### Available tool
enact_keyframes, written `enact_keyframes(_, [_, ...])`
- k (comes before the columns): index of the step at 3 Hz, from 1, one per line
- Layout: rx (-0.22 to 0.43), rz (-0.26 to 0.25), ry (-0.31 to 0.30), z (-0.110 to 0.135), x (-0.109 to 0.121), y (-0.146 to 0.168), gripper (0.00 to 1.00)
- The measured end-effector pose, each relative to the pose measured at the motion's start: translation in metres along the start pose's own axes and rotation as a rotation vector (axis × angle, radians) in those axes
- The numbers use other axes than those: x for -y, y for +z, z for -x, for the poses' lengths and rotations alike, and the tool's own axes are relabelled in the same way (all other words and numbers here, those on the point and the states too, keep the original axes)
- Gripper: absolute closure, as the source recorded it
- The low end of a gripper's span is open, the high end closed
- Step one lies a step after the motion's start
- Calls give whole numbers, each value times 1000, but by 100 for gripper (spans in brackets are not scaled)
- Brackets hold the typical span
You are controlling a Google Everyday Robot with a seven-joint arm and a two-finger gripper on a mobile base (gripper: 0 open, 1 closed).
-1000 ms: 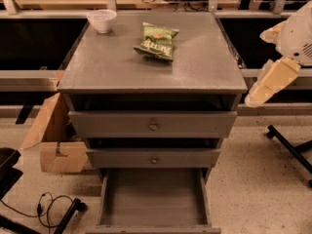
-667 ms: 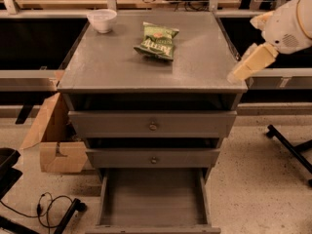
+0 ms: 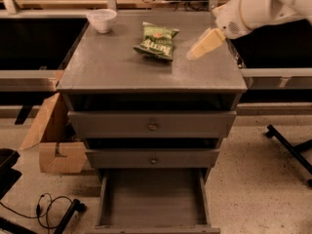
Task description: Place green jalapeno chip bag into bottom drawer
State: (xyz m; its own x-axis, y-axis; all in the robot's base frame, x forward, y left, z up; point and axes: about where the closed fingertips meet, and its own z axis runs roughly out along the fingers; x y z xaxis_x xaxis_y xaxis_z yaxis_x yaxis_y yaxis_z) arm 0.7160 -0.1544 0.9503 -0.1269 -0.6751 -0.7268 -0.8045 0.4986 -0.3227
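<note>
The green jalapeno chip bag (image 3: 157, 41) lies flat on top of the grey cabinet, near the back middle, label up. The bottom drawer (image 3: 153, 198) is pulled out at the foot of the cabinet and its floor is bare. My gripper (image 3: 193, 52) comes in from the upper right on a white arm. Its cream fingers (image 3: 204, 43) hang over the cabinet top, just right of the bag and apart from it. It holds nothing.
A white bowl (image 3: 102, 20) stands at the cabinet's back left corner. Two closed drawers with round knobs (image 3: 152, 126) sit above the open one. A cardboard box (image 3: 53, 140) is on the floor at left, cables (image 3: 48, 206) lie beside it, and a chair base (image 3: 291, 147) is at right.
My gripper has moved from beside the cabinet's right edge up and left over the cabinet top, closer to the bag. The bag and drawers have not moved.
</note>
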Motion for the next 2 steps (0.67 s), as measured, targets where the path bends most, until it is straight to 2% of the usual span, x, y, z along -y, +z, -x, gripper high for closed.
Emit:
enact_keyframes(1, [4,10,-6,6,-3,7,0])
enact_keyframes(2, [51,21,-13,10,0,32,0])
